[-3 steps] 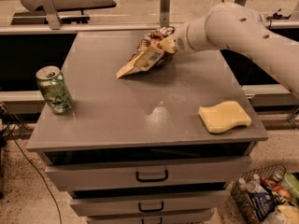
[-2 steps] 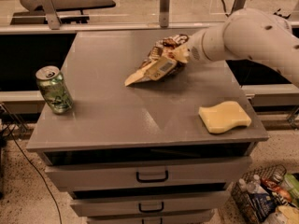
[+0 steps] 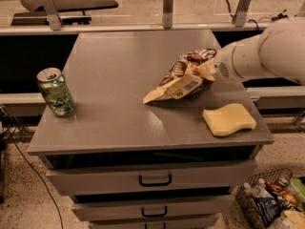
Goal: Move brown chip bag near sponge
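Note:
The brown chip bag [image 3: 183,78] hangs tilted just above the grey cabinet top [image 3: 119,80], its pale tan corner pointing down-left toward the surface. My gripper [image 3: 206,70] holds the bag at its right end; the white arm reaches in from the right. The pale yellow sponge [image 3: 228,119] lies flat near the front right corner, a short way in front of and to the right of the bag, apart from it.
A green can [image 3: 55,92] stands upright near the left front edge of the top. Drawers with black handles [image 3: 155,180] sit below. A wire basket of packets [image 3: 271,202] is on the floor at lower right. A rail with posts runs behind.
The arm has carried the chip bag from the far middle of the top forward and to the right, closer to the sponge. The sponge and can have not moved.

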Controlling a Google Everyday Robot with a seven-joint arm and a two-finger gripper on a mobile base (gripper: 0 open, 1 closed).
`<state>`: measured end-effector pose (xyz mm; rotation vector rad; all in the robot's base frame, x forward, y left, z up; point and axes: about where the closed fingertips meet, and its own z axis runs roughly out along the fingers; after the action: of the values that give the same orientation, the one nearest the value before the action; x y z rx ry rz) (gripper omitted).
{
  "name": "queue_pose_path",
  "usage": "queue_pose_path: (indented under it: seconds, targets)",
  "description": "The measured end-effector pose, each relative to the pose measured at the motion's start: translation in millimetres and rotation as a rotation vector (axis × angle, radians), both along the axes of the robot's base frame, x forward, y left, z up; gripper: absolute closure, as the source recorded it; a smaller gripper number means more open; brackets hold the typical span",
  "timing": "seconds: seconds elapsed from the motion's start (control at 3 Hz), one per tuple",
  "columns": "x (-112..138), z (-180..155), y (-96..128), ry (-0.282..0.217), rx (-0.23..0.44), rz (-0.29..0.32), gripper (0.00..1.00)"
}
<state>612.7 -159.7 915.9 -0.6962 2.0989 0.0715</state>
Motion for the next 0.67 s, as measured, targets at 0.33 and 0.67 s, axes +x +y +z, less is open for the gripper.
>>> queue_pose_path:
  seconds: [0.33, 0.67]
  targets:
    - [-17.2, -10.9, -1.8, 0.052, -0.003, -0.019, 0.74]
    - [-16.9, -24.1, 3.9, 0.078, 0.013, -0.019, 0.52]
